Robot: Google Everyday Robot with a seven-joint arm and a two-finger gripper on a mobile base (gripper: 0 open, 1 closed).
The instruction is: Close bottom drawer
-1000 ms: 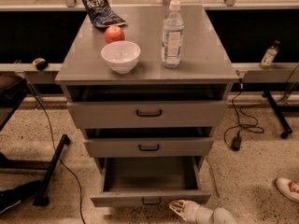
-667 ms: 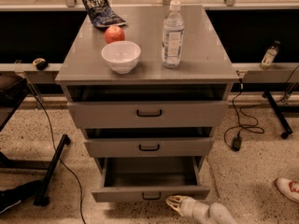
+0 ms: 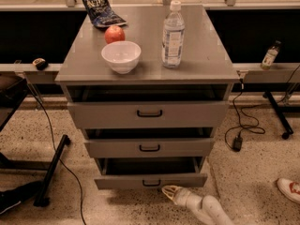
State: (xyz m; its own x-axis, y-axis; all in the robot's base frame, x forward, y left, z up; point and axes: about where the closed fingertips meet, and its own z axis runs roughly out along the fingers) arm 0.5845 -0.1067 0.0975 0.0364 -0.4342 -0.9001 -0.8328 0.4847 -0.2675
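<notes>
Bottom drawer (image 3: 150,181) pushed further in, narrow gap left; gripper (image 3: 169,191) by front edge, grip unclear.

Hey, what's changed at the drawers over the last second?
The lowest grey metal drawer has slid partway into the cabinet, the pincer advancing with it at its front, right of the black handle. Nothing was visibly gripped. The white bowl, red apple, clear water bottle, top drawer and middle drawer stayed put.
</notes>
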